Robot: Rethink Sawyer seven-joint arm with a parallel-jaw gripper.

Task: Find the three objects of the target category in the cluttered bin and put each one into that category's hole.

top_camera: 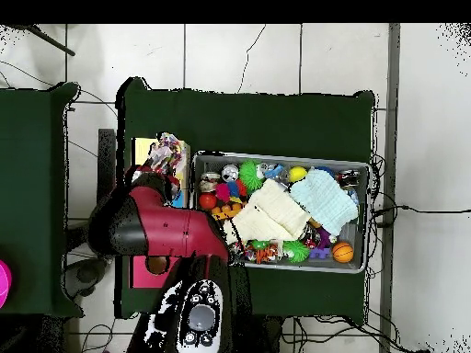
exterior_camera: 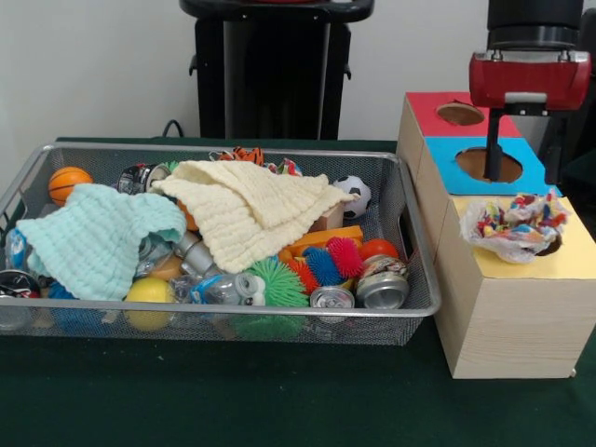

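The wire mesh bin (exterior_camera: 421,244) holds cans, spiky balls, small balls and two cloths; it also shows in the overhead view (top_camera: 371,216). One confetti-print plastic wad (exterior_camera: 515,223) lies on the yellow-topped box (exterior_camera: 582,251), over its hole (exterior_camera: 550,247), of which only a dark sliver shows. The wad also shows in the overhead view (top_camera: 168,151). My gripper (exterior_camera: 494,173) hangs just behind and above the wad, over the blue-topped box, not touching the wad. No other wad shows in the bin; the cloths hide much of it.
A blue-topped box (exterior_camera: 484,166) and a red-topped box (exterior_camera: 458,114) stand behind the yellow one. A mint cloth (exterior_camera: 98,237) and a cream cloth (exterior_camera: 247,209) cover the bin's middle and left. Silver cans (exterior_camera: 382,289) and spiky balls (exterior_camera: 326,264) lie at the front.
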